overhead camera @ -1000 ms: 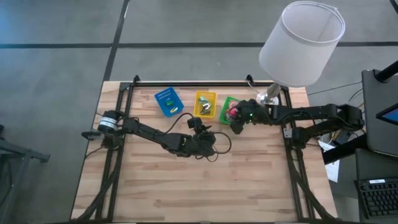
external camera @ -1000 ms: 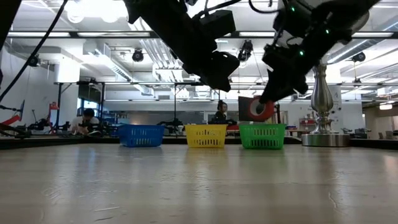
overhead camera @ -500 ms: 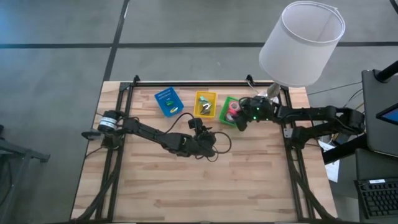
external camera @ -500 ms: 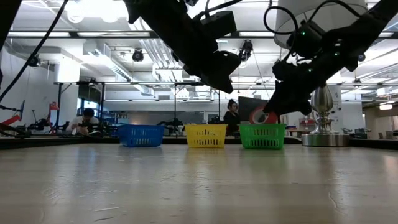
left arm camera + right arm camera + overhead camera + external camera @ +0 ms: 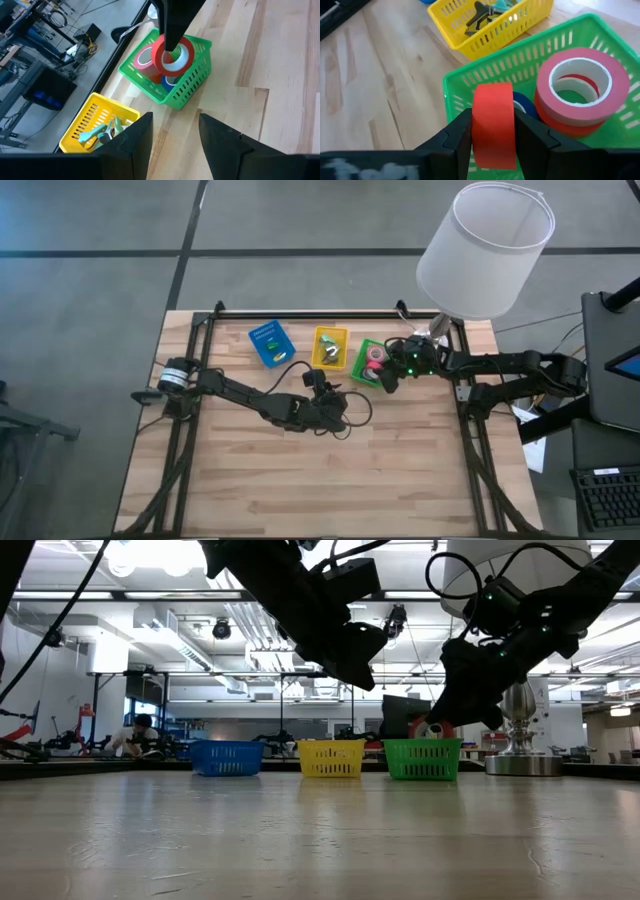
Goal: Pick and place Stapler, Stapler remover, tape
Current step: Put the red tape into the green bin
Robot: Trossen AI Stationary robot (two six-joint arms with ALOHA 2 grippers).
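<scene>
A: From above, where is the right pincer (image 5: 383, 376)?
B: At the green bin (image 5: 362, 358), at the back of the surface (image 5: 330, 470); the left pincer (image 5: 345, 402) waits mid-surface.

A: And level with the surface?
B: A red tape roll (image 5: 436, 728) sits just above the green bin's rim.

A: The left wrist view?
B: The left pincer's fingers (image 5: 131, 137) stand apart, holding nothing.

A: The right wrist?
B: Its fingers (image 5: 457, 135) are closed on that roll, held on edge over the bin, beside a pink roll (image 5: 582, 85).

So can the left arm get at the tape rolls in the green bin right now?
Probably not cleanly. The right gripper, shut on a red tape roll, hangs right over the green bin, blocking the way in from above. The left gripper waits open over the table nearby.
</scene>
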